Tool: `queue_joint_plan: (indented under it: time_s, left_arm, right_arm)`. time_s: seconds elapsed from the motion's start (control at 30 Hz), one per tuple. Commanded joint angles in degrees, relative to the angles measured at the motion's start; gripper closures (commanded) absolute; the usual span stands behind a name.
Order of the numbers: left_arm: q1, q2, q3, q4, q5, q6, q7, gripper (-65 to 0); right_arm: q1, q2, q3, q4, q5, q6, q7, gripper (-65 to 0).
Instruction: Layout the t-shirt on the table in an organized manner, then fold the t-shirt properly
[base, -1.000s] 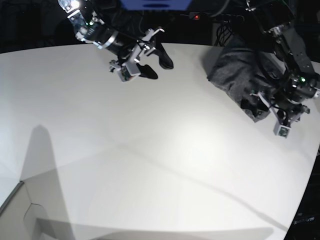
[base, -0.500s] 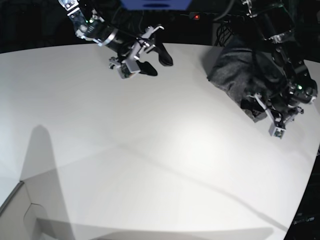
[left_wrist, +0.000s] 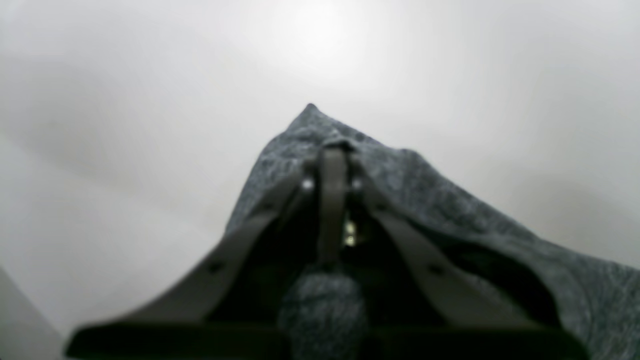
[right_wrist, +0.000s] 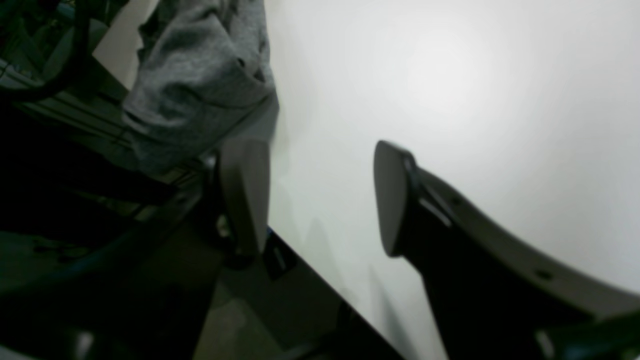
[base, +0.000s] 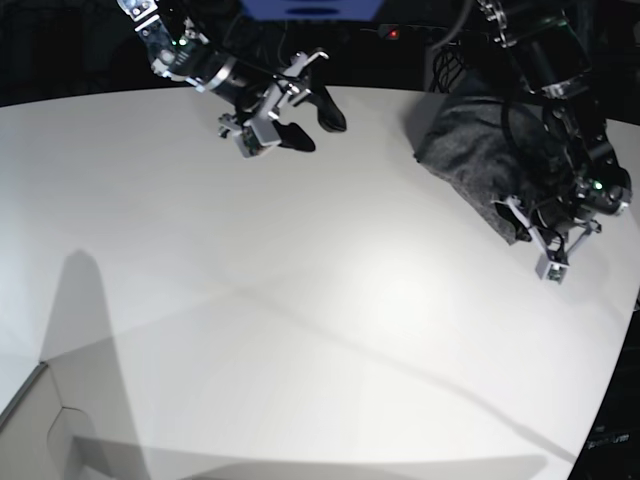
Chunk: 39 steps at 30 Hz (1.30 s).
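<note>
Cloth of the wrinkly dark-grey knit t-shirt (base: 470, 150) is pinched in the left hand (left_wrist: 332, 150), whose fingers are closed tight on a pointed fold. The shirt lies bunched at the far right edge of the big white bench (base: 300, 300), its long way running from that far edge toward the left hand. The right hand (base: 300, 120) hangs wide open, holding nothing, near the far edge, well apart from the shirt.

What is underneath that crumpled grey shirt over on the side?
Under the t-shirt lies the white table, bare all around it. The left gripper has its jaws shut on a pointed fold of cloth. Whatever lies beneath the bunched heap itself is covered and cannot be seen.
</note>
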Motion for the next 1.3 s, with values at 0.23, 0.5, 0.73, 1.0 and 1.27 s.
queue_joint_plan:
  time_s: [0.23,0.5,0.73,1.0,1.27]
  left_arm:
    - [-1.09,-1.1,-0.71,1.34,-0.7,0.12,-1.05,-0.3]
    - [-4.25,-3.73,-4.14,1.34,-0.79,0.12,-0.7,-0.3]
    - [-6.1,-5.23,-4.23,1.34,-0.79,0.12,-0.61,-0.3]
    - [-6.28,-6.72,-4.32,1.34,-0.79,0.12,-0.61,-0.3]
    - [-6.28,-8.57,-4.41,0.2,-0.79,0.12,-1.14,-0.3]
  right_arm:
    - [-0.1,0.1,0.03,0.85,0.78,0.59,1.48,-33.5]
    - [-0.1,0.1,0.03,0.85,0.7,0.59,1.48,-33.5]
    - [-0.1,0.1,-0.06,0.85,0.7,0.59,1.48,-33.5]
    - [-0.1,0.1,-0.06,0.85,0.7,0.59,1.48,-33.5]
    - [-0.1,-0.08,-0.06,0.85,0.7,0.59,1.48,-33.5]
